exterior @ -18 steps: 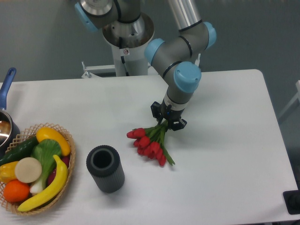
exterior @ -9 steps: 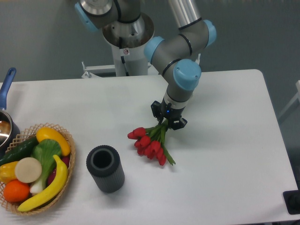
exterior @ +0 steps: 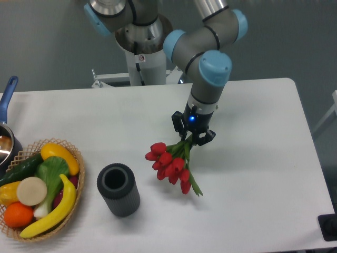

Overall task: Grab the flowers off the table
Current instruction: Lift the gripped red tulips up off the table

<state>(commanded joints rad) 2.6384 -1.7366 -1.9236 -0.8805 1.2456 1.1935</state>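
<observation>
Flowers (exterior: 171,164): mid-counter, stems pinched, heads hanging toward the near left.
Fingers (exterior: 192,138): clamped on the stems.
Change: bunch raised and shifted right since a second ago; lift apparently underway.
Counter (exterior: 263,158): black cylinder (exterior: 118,190) and fruit basket (exterior: 39,188) left.

The large white rectangular table (exterior: 253,174) carries the other things. Near its middle, the bunch of red tulips with green stems (exterior: 171,163) hangs by its stems from the black two-finger gripper (exterior: 192,138). To the left of the tulips and nearer the front edge stands the dark ribbed cylindrical vase (exterior: 118,189). Further left, at the table's front-left corner, is the wicker basket of fruit and vegetables (exterior: 38,187), and behind it, at the left edge, the blue-handled pot (exterior: 6,134).
</observation>
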